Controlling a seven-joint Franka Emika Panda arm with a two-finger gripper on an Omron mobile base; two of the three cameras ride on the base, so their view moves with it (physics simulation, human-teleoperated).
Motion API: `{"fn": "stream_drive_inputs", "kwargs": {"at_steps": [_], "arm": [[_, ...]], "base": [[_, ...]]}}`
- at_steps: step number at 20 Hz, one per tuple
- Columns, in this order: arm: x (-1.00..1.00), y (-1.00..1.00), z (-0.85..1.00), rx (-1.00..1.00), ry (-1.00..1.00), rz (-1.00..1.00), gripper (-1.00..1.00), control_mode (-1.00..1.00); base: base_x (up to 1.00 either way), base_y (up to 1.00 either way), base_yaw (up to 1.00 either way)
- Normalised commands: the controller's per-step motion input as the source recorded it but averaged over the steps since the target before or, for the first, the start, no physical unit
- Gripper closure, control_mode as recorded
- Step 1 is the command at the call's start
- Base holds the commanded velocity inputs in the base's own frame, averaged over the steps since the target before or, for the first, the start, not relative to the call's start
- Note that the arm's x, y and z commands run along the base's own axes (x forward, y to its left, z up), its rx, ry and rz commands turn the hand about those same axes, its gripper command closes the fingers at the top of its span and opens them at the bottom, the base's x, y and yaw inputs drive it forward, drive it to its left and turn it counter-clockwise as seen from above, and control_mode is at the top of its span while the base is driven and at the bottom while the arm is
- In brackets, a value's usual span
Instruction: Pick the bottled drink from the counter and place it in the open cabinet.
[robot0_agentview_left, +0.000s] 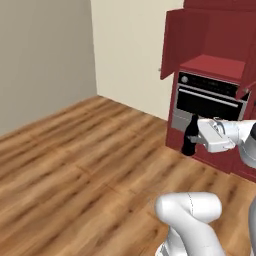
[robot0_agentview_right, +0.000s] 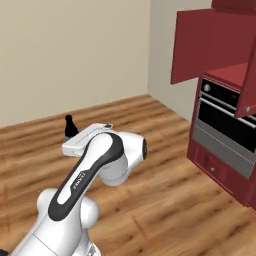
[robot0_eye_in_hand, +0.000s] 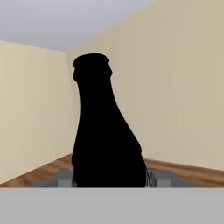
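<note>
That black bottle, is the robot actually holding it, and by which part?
Yes. The gripper holds the bottled drink upright, its jaws closed on either side of the rounded lower body, with the neck standing free above.

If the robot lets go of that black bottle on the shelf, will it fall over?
It might. The small black narrow-necked bottle looks tall for its base, so a nudge could tip it. Its body is rounded, so once down it would probably roll. It looks stiff, keeping its shape between the gripper fingers.
</note>
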Motion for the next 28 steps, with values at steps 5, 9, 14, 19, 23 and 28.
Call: {"fn": "stream_drive_inputs", "kwargs": {"at_steps": [5, 9, 14, 19, 23, 28], "arm": [[0.0, 0.0, 0.0, 0.0, 0.0, 0.0, 1.0, 1.0], [0.0, 0.0, 0.0, 0.0, 0.0, 0.0, 1.0, 1.0], [0.0, 0.0, 0.0, 0.0, 0.0, 0.0, 1.0, 1.0], [0.0, 0.0, 0.0, 0.0, 0.0, 0.0, 1.0, 1.0], [0.0, 0.0, 0.0, 0.0, 0.0, 0.0, 1.0, 1.0], [0.0, 0.0, 0.0, 0.0, 0.0, 0.0, 1.0, 1.0]], "base": [[0.5, 0.13, -0.41], [0.55, 0.35, -0.38], [0.56, 0.43, -0.35], [0.56, 0.4, -0.33], [0.59, 0.37, -0.32], [0.66, 0.38, -0.31]]}}
